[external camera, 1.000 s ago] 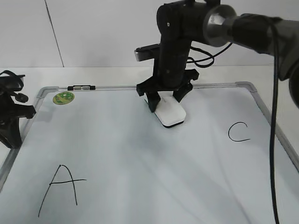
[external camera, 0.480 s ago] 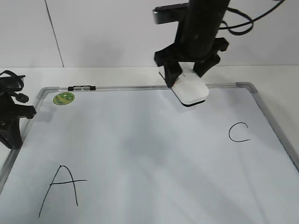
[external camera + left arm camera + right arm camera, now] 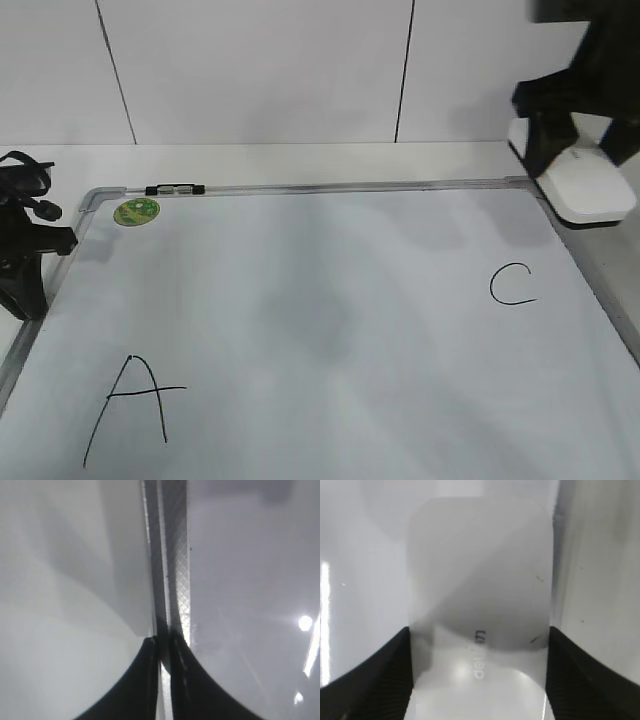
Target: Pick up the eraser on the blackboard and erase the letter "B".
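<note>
The eraser is held by the right gripper at the far right corner of the whiteboard, above the frame's rounded grey corner and apparently lifted clear of the surface, though contact cannot be ruled out from the exterior view. In the right wrist view the eraser is seen clamped between two dark fingers, one against each long side, with faint grey lettering visible on its white top (the text is too blurred to be read in full). Its dark underside shows as a thin black edge in the exterior view.

No letter "B" can be found on the board. A black "A" is drawn near the near left corner, and a black "C" near the right edge, below the eraser. A round green sticker lies at the far left corner, just inside the frame.

The left gripper is parked at the board's left edge. In the left wrist view its two dark fingers are pressed almost together with only a narrow slit between them, nothing being held, directly above the metal frame.
</note>
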Robot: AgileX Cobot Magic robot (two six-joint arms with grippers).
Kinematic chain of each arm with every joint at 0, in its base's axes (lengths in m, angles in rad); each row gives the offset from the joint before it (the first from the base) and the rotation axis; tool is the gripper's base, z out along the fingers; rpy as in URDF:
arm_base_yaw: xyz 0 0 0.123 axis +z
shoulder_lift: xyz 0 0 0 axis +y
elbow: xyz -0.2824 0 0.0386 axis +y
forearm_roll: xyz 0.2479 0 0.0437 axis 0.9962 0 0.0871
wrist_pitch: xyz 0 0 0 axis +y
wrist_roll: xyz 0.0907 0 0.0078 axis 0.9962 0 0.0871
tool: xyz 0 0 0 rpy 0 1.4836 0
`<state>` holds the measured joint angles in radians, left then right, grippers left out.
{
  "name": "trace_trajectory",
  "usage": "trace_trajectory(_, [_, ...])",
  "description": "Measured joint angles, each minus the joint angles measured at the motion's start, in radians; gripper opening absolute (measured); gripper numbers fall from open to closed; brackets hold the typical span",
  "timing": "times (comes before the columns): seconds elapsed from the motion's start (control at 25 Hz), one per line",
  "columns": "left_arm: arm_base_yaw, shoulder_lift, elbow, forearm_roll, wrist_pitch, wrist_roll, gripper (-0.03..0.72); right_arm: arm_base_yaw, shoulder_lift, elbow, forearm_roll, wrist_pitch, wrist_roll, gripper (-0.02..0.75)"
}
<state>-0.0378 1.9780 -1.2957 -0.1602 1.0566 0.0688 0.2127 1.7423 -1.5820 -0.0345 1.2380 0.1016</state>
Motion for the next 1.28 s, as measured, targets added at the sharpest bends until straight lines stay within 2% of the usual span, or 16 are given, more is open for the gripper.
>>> trace_trajectory(0.2, [0.000, 0.002, 0.000, 0.000, 0.002, 0.000, 0.017, -0.099, -0.046, 0.089, -0.011, 0.000, 0.005, 0.573])
trace_trajectory(1.28, [0.000, 0.002, 0.000, -0.008, 0.016, 0.002, 0.016, -0.104, 0.177, 0.119, -0.013, -0.017, -0.023, 0.572])
